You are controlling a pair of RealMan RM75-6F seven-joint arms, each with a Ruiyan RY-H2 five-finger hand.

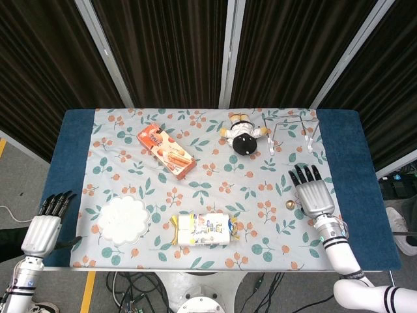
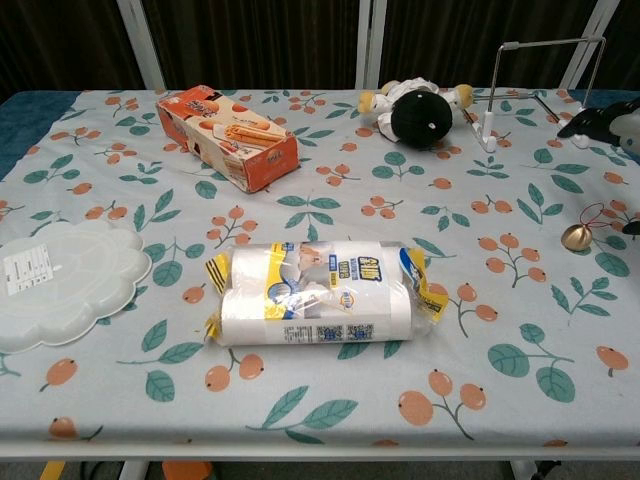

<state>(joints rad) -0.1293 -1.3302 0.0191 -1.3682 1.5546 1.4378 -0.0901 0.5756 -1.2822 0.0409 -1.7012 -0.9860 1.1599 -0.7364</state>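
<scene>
Head view: the right hand (image 1: 313, 193) is hovering over the worktop (image 1: 345, 163) with fingers spread apart and empty, just beside a small gold bell (image 1: 290, 205) lying on the cloth. The left hand (image 1: 44, 223) is hanging off the worktop's left edge, fingers apart, holding nothing.

Chest view: the bell (image 2: 575, 237) is resting alone on the cloth, with the right hand (image 2: 612, 121) showing only at the frame's edge.

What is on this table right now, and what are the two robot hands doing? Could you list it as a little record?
Left robot hand: open, off the table's left edge, holding nothing
Right robot hand: open, fingers spread, beside a small gold bell
Near middle: wrapped paper rolls
Near left: white flower-shaped plate
Far side: orange snack box, plush doll, wire stand
Cover: floral cloth
</scene>
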